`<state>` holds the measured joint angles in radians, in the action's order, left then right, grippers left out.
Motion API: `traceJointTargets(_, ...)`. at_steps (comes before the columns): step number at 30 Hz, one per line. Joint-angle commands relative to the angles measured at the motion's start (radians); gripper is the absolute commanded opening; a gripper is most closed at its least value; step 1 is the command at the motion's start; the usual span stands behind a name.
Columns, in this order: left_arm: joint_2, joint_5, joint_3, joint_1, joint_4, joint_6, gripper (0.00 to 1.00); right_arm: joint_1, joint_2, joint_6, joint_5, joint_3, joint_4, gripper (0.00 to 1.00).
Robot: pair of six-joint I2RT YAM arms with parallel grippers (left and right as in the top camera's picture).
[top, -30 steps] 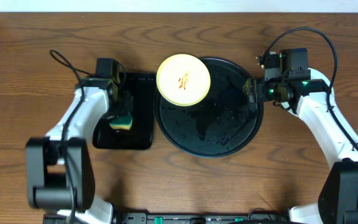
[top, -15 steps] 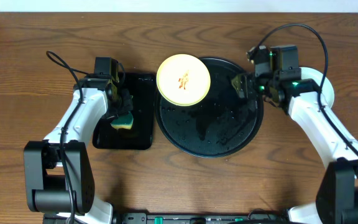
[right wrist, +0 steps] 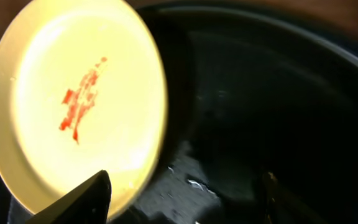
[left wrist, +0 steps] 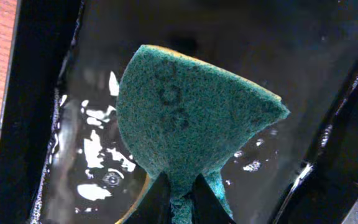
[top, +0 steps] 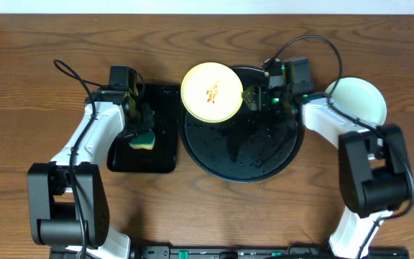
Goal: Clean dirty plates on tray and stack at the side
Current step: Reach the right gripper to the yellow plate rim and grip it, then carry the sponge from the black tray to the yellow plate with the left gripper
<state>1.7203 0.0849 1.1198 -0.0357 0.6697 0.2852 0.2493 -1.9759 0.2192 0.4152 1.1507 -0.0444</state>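
Containers:
- Round black tray [top: 239, 155], centre of the table. Glossy and wet, with droplets and small puddles across its floor.
- Yellow plate [top: 212, 92] lies at the tray's upper-left edge, overlapping the rim and partly overhanging toward the rectangular tray. There is a red-orange smear in its middle, clear in the right wrist view [right wrist: 73, 106].
- Rectangular black tray [top: 157, 155], just left of the round one. It holds a shallow film of water that glints in the left wrist view.
- Sponge [left wrist: 191, 118], green scouring face with a yellow body, is over this tray's middle, pinched at one end so that it fans out from the fingers.

Pincers:
- Left gripper [top: 141, 122] is clenched tight on the sponge.
- Right gripper [top: 254, 96] is over the round tray's upper part, just beside the yellow plate's right edge. Its fingers are spread wide and released. In its own camera one fingertip [right wrist: 95, 190] overlaps the plate's lower edge; I cannot tell whether it touches.

Surface:
- Brown wood-grain table [top: 34, 86].
- Pale mint plate [top: 358, 99] sits on the bare wood right of the round tray, partly hidden by the right arm.
- A pale strip runs along the far edge of the table.
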Motion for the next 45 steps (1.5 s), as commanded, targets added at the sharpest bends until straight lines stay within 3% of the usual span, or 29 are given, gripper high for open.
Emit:
traceJointTargets(1, 0.005, 0.009, -0.004, 0.000, 0.003, 0.005, 0.07, 0.035, -0.048, 0.077, 0.011, 0.011, 0.057, 0.70)
traceJointTargets(6, 0.005, 0.009, -0.004, 0.000, 0.010, 0.005, 0.07, 0.064, -0.097, 0.135, -0.023, 0.011, 0.124, 0.59)
traceJointTargets(13, 0.005, 0.009, -0.004, 0.000, 0.014, 0.005, 0.07, 0.078, -0.096, 0.146, -0.022, 0.011, 0.111, 0.16)
traceJointTargets(19, 0.005, 0.009, -0.004, 0.000, 0.022, 0.005, 0.07, 0.051, -0.024, 0.132, -0.019, 0.011, -0.027, 0.02)
traceJointTargets(32, -0.011, 0.038, 0.000, -0.013, 0.021, -0.045, 0.08, 0.046, 0.186, -0.041, -0.232, 0.010, -0.503, 0.01)
traceJointTargets(39, -0.137, 0.043, 0.039, -0.094, -0.017, -0.044, 0.07, 0.046, 0.139, -0.040, -0.291, 0.009, -0.529, 0.01)
traceJointTargets(45, -0.196, 0.086, 0.038, -0.211, -0.109, 0.087, 0.07, 0.046, 0.107, -0.040, -0.294, 0.008, -0.495, 0.01)
